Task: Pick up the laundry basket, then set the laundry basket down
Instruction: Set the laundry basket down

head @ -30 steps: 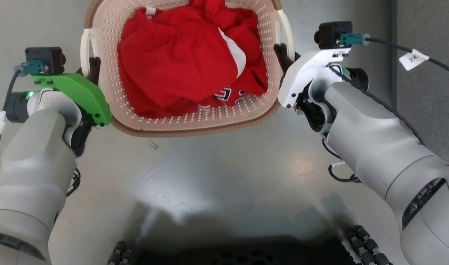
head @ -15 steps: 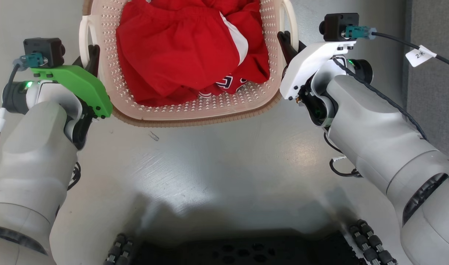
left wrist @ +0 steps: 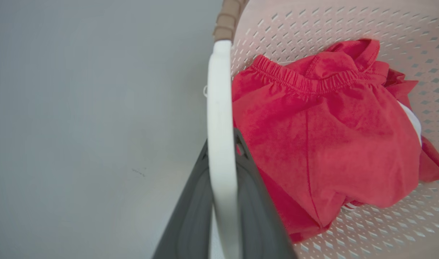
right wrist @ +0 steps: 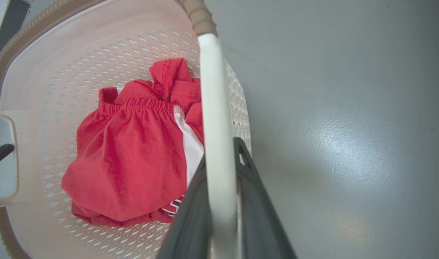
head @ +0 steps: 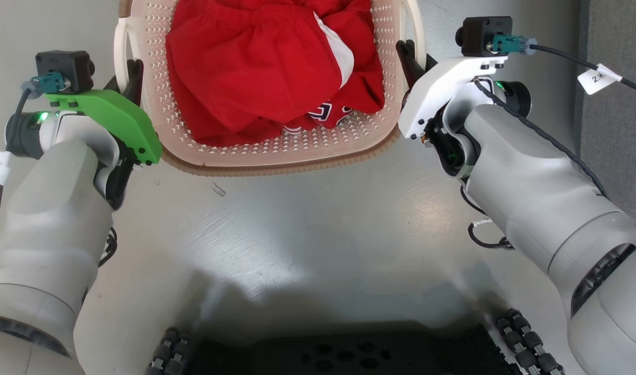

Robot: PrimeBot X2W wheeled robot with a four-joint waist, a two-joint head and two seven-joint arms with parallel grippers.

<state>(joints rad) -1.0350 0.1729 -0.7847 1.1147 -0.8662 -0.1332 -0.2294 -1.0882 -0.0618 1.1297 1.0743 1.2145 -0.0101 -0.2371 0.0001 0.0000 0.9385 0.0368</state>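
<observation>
I see red clothes (head: 255, 67) heaped in laundry basket (head: 297, 151) over grey floor (head: 307, 234) | left claw (head: 134, 73) clamps its left handle (head: 121, 57), right claw (head: 407, 54) its right handle (head: 420, 26) | left forearm (head: 52, 208) and right forearm (head: 531, 192) angle inward

Two robot grippers are holding a cream-white perforated plastic laundry basket (head: 297, 148) by its white side handles.
The left gripper (head: 134, 73), under a green mount, is touching the left handle (head: 119, 57), and the right gripper (head: 407, 54), under a white mount, the right handle (head: 421, 31); crumpled red clothing (head: 255, 67) is lying inside.
</observation>
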